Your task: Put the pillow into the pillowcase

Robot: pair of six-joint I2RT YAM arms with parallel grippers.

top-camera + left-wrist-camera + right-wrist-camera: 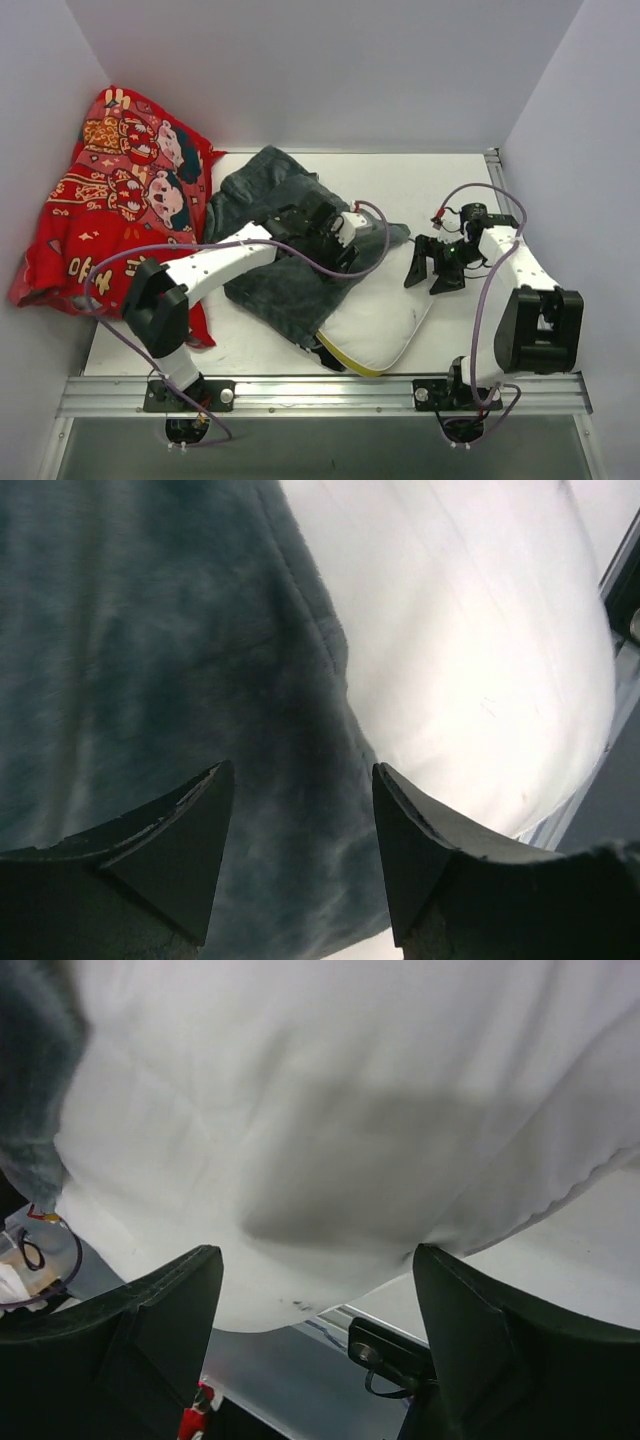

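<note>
The pillowcase (270, 255) lies crumpled mid-table with its plush grey-blue face up. The white pillow (385, 315) sticks out from under its near right side, with the yellow band (350, 362) along the near edge. I cannot tell whether the covered end is inside the case or only under it. My left gripper (340, 245) is open and hovers over the pillowcase (150, 660) near its edge, beside the pillow (470, 650). My right gripper (428, 278) is open at the pillow's right side, and the pillow (320, 1110) fills its view just beyond the gripper (318, 1310).
A red cloth with cartoon figures (120, 200) is heaped at the far left against the wall. White walls enclose the table on three sides. A metal rail (320, 392) runs along the near edge by the arm bases.
</note>
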